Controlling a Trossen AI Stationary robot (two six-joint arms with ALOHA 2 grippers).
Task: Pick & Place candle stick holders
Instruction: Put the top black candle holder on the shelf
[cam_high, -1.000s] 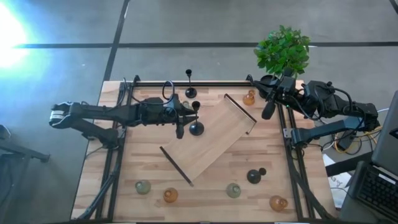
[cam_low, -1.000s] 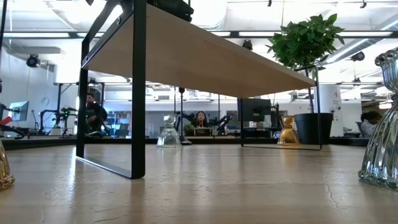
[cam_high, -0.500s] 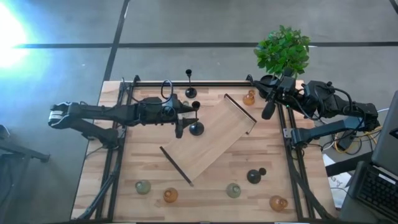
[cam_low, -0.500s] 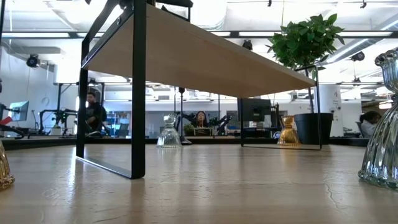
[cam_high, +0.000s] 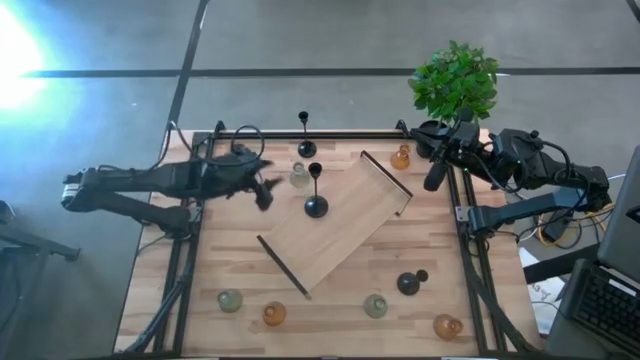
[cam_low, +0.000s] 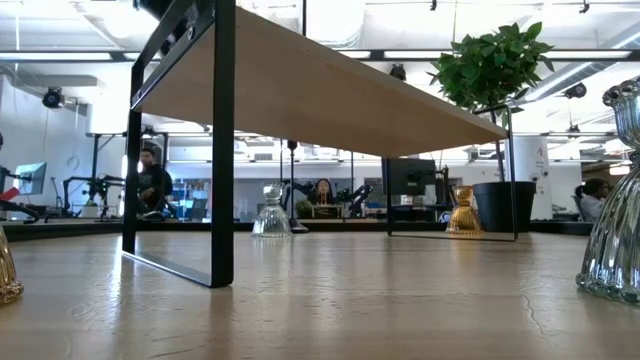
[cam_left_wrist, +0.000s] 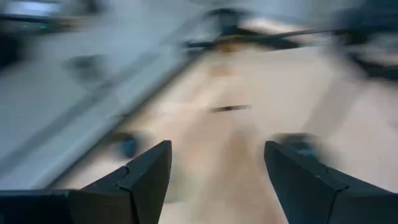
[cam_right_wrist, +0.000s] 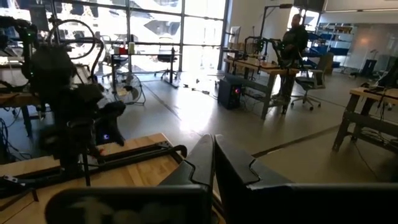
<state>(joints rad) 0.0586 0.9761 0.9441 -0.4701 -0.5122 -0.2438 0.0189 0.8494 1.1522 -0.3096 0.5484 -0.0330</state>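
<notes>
A black candle stick holder (cam_high: 316, 203) stands upright by its round base about midway along the far left long edge of the raised wooden shelf (cam_high: 340, 228). My left gripper (cam_high: 266, 190) hangs open to its left, clear of it; its own wrist view (cam_left_wrist: 217, 180) is blurred, with nothing between the fingers. A second black holder (cam_high: 306, 147) and a clear glass one (cam_high: 298, 178) stand near the far edge, and an amber one (cam_high: 401, 157) stands beside the shelf. My right gripper (cam_high: 432, 178) waits shut at the far right (cam_right_wrist: 213, 163).
Along the near edge stand glass holders, pale green (cam_high: 230, 300) (cam_high: 375, 306) and amber (cam_high: 274, 314) (cam_high: 447, 326); a black holder (cam_high: 410, 282) stands near them. A potted plant (cam_high: 455, 82) stands at the far right. The shelf's black legs (cam_low: 222, 150) rise from the table.
My left gripper has let go of the black holder on the shelf and drawn back toward the table's left edge, tipping up as it went. The holder stays upright where it was on the shelf.
</notes>
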